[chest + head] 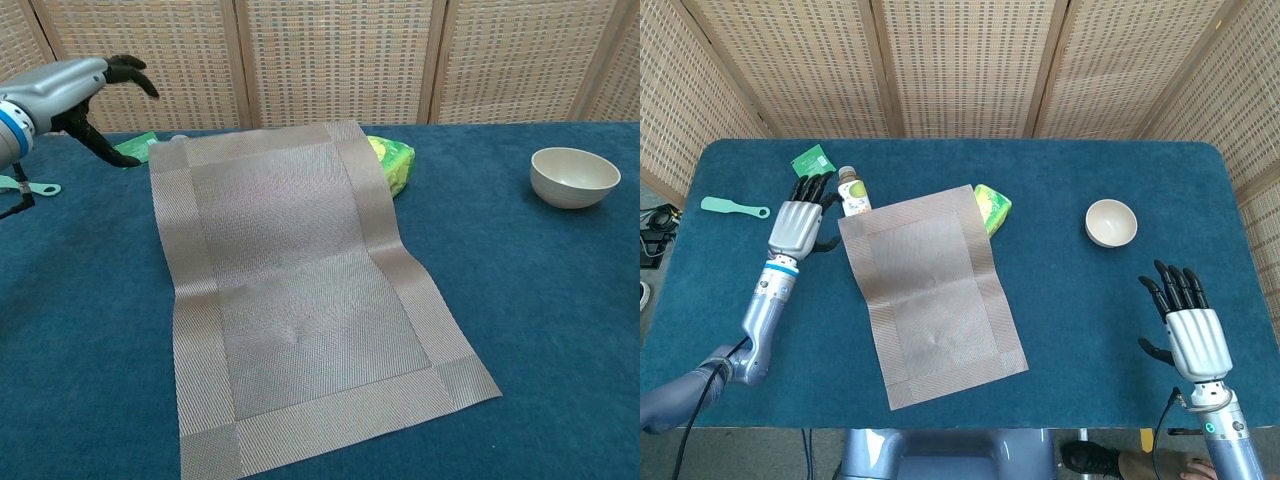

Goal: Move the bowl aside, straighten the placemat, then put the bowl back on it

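Placemat, tan woven rectangle (932,291), lay unfolded at frame centre on the blue table (1090,330), skewed, its far edge draped over a yellow-green packet (992,204). Small cream bowl (1110,221) sat well apart, right of centre. Left hand (797,222) hovered beside the mat's upper-left corner, fingers apart, holding nothing. Right hand (1191,333) at lower right, released, idle. Judgement: rotate the mat square to the table edge and draw it off the packet before fetching the bowl.

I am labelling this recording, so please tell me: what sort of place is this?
Probably a staged indoor test area, not a real dining room: a table covered in blue cloth, woven screen panels closing it off behind, and assorted items such as a bowl and placemat.
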`<control>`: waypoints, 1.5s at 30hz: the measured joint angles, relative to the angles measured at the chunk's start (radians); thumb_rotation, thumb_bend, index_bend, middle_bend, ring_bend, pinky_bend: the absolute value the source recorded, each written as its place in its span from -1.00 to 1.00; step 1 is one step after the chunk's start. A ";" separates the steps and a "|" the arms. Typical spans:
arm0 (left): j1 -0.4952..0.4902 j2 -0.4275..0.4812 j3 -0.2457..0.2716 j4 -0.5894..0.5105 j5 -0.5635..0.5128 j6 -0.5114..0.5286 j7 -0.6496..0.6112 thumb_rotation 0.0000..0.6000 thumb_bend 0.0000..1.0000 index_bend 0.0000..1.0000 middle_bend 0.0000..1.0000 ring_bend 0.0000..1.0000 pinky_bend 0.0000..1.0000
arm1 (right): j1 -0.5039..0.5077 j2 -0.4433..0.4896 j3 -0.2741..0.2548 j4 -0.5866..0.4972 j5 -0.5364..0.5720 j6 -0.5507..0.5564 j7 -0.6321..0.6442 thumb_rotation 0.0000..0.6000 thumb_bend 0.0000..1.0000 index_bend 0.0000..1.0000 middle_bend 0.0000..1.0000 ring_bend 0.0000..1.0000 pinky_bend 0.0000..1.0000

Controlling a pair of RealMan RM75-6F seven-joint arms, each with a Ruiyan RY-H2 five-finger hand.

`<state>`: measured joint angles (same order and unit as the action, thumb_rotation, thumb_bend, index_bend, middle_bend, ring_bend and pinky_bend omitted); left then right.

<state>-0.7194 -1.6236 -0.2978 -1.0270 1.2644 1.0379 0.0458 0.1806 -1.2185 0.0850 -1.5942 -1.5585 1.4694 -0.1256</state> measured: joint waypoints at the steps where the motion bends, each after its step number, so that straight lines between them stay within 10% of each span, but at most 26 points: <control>1: 0.006 0.008 -0.001 -0.013 0.002 0.015 -0.006 1.00 -1.00 -1.00 -1.00 -1.00 -1.00 | 0.001 0.000 -0.002 0.001 -0.003 -0.002 0.001 1.00 -1.00 -0.63 -1.00 -1.00 -1.00; 21: 0.370 0.527 0.112 -0.831 -0.087 0.319 0.256 1.00 -1.00 -1.00 -1.00 -1.00 -1.00 | 0.193 -0.082 -0.093 0.095 -0.260 -0.222 -0.098 1.00 -1.00 -0.62 -1.00 -1.00 -1.00; 45: 0.422 0.556 0.158 -0.862 -0.044 0.349 0.272 1.00 -1.00 -1.00 -1.00 -1.00 -1.00 | 0.337 -0.323 -0.136 0.216 -0.257 -0.426 -0.159 1.00 -1.00 -0.62 -1.00 -1.00 -1.00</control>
<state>-0.2975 -1.0678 -0.1396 -1.8889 1.2205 1.3873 0.3180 0.5175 -1.5419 -0.0507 -1.3786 -1.8155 1.0433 -0.2842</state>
